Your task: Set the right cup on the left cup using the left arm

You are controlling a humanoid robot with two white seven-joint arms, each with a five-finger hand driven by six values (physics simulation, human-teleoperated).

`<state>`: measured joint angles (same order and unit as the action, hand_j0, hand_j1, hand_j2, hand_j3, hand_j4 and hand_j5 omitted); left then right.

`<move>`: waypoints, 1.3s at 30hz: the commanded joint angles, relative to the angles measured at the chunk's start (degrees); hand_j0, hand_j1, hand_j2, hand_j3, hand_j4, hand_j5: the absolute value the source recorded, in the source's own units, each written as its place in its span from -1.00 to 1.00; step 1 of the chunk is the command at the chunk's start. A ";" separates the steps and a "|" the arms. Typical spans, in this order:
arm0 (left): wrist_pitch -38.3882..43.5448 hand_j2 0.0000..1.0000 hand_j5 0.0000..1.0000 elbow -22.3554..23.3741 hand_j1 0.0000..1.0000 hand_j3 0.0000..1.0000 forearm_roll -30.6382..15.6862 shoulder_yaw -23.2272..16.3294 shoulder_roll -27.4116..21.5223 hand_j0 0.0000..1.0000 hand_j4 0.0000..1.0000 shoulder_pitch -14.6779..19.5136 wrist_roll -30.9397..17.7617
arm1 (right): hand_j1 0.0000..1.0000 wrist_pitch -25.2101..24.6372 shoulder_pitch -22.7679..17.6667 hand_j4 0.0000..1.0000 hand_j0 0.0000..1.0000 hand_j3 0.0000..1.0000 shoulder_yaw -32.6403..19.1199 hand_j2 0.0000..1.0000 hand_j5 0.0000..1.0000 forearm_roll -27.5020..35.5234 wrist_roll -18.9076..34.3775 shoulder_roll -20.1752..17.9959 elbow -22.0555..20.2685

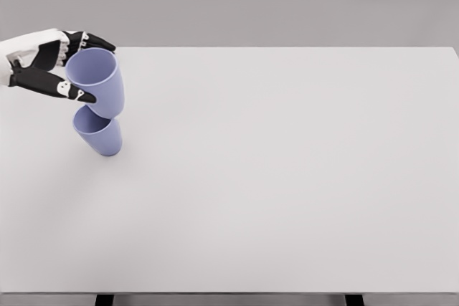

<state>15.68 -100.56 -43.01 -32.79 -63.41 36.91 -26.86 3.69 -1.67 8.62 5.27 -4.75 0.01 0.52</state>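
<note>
Two lavender cups show at the left of the head view. The lower cup (99, 134) stands upright on the white table (272, 170). The upper cup (98, 80) is slightly tilted, and its base sits at the lower cup's rim; whether it rests inside I cannot tell. My left hand (80, 68) comes in from the left edge with its black fingers (90, 39) curled around the upper cup near its rim, thumb in front and the other fingers behind. The right hand is out of view.
The table's far edge runs just behind the cups, and its left edge lies beyond the frame. Black table legs (104, 299) show under the near edge.
</note>
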 commanded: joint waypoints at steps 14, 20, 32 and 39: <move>0.06 0.53 0.53 1.51 0.53 0.53 -1.46 0.80 -2.86 0.53 0.53 -1.40 0.05 | 1.00 0.00 0.00 1.00 1.00 1.00 0.00 1.00 1.00 0.01 0.00 -0.01 0.01; 0.06 0.53 0.53 1.42 0.53 0.53 -2.60 1.50 -4.53 0.53 0.53 -2.46 0.05 | 1.00 0.00 0.00 1.00 1.00 1.00 0.00 1.00 1.00 0.01 0.00 -0.01 0.01; 0.06 0.53 0.53 1.77 0.53 0.53 -2.69 1.50 -3.74 0.53 0.53 -3.96 0.05 | 1.00 0.00 0.00 1.00 1.00 1.00 0.00 1.00 1.00 0.01 0.00 -0.01 0.01; 0.06 0.54 0.54 1.60 0.54 0.54 -2.69 1.50 -3.74 0.54 0.54 -4.48 0.05 | 1.00 0.00 0.00 1.00 1.00 1.00 0.00 1.00 1.00 0.01 0.00 -0.01 0.01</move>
<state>15.76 -98.91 -45.52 -31.34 -67.04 32.43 -26.83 3.69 -1.67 8.62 5.27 -4.75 0.01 0.52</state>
